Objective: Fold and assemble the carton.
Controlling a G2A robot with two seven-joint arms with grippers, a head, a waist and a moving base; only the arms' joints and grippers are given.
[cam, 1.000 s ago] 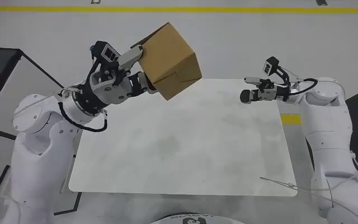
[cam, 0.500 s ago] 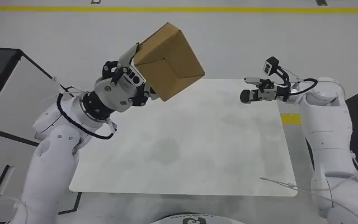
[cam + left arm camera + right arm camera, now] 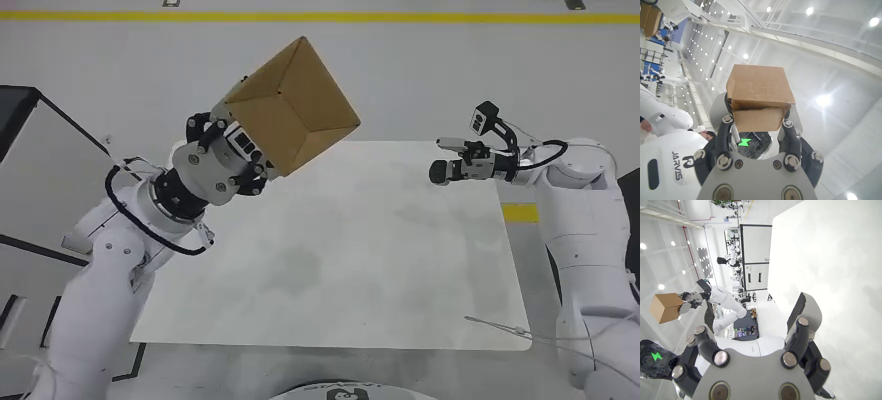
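Top view: left gripper (image 3: 240, 132) is clamping the carton (image 3: 290, 105) above the surface's (image 3: 400, 250) corner (right gripper (image 3: 438, 172) gaping, empty), probably needing its loose flap tucked next.

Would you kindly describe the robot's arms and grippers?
Glossy white shells cover the left arm and right arm, with black cables outside. The left gripper and right gripper have silver base plates, black linkages and grey fingers; the right shows ribbed black pads.

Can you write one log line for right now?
left end effector: holds carton aloft | right end effector: open, empty
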